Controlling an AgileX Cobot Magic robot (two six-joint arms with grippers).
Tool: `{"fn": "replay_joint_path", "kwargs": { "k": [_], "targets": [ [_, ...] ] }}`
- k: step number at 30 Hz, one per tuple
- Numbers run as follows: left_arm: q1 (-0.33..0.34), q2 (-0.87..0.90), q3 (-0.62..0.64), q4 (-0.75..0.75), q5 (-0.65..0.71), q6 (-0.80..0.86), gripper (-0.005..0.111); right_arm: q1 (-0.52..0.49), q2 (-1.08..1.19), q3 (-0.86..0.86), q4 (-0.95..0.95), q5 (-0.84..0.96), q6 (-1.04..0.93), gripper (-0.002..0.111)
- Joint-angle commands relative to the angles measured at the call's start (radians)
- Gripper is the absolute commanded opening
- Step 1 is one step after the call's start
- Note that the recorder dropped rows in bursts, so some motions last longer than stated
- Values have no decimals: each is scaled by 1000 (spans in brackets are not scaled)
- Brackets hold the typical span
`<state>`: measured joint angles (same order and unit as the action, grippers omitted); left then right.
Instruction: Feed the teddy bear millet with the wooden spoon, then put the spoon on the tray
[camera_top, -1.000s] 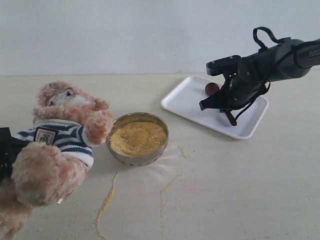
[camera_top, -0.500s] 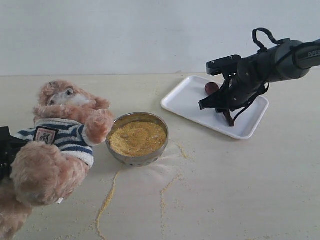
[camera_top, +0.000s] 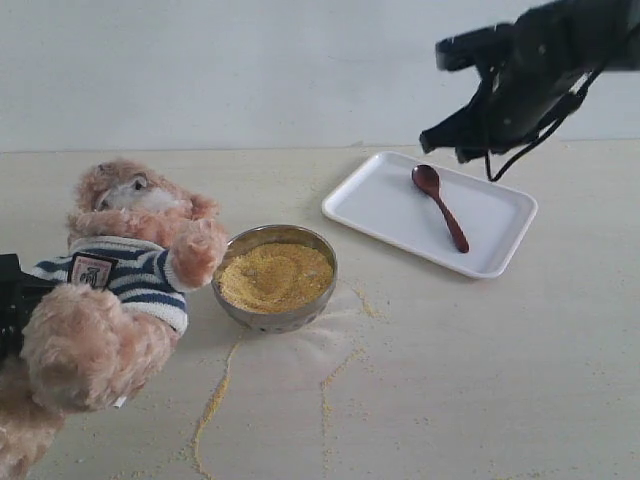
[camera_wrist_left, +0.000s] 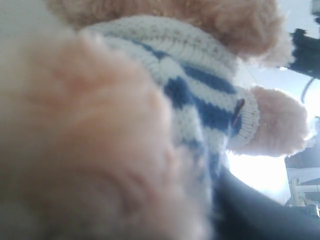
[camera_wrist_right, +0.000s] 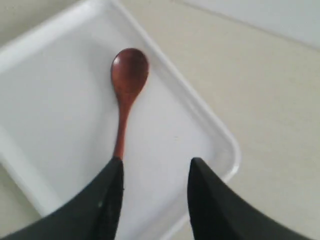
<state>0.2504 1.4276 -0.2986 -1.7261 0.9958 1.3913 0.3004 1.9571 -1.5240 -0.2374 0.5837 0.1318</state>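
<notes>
Rising off the tray (camera_top: 380, 205), the right hand (camera_wrist_right: 156, 170) is hovering with fingers apart, leaving the wooden spoon (camera_top: 444, 212) lying on it; swinging back low could be knocking the spoon off.

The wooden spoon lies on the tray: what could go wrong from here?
The teddy bear leans close beside the metal bowl; if it slumps, millet may spill. The open right gripper hangs above the wooden spoon; a low sweep could knock it off the tray.
</notes>
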Motion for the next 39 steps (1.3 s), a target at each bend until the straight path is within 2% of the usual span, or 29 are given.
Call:
{"fn": "replay_joint_path", "kwargs": {
  "k": [1, 3, 7, 12, 17, 21, 24, 31, 36, 39],
  "targets": [
    [-6, -2, -4, -18, 15, 41, 5, -5, -155, -5, -182, 219, 7, 24],
    [-6, -2, -4, -18, 1, 54, 5, -13, -221, -1, -266, 327, 67, 1],
    [-6, -2, -4, -18, -39, 97, 5, -14, -406, 97, -332, 321, 242, 0],
    [-6, -2, -4, -18, -57, 154, 5, -14, -688, 301, -378, 74, 397, 0],
    [-6, -2, -4, -18, -57, 176, 5, -14, -1015, 577, -593, -176, 480, 0],
    [-6, -2, -4, -18, -57, 176, 5, -14, -1283, 750, -848, -140, 829, 0],
    [-6, -2, -4, -18, -50, 176, 5, -12, -1461, 861, -940, -86, 1006, 0],
    [-6, -2, -4, -18, -50, 226, 5, -12, -1735, 1069, -949, -53, 971, 0],
    [-6, -2, -4, -18, -86, 239, 5, -12, -1745, 1271, -946, 2, 950, 0],
    [-6, -2, -4, -18, -89, 304, 5, -12, -1718, 1351, -1022, -124, 950, 0]
  ]
}}
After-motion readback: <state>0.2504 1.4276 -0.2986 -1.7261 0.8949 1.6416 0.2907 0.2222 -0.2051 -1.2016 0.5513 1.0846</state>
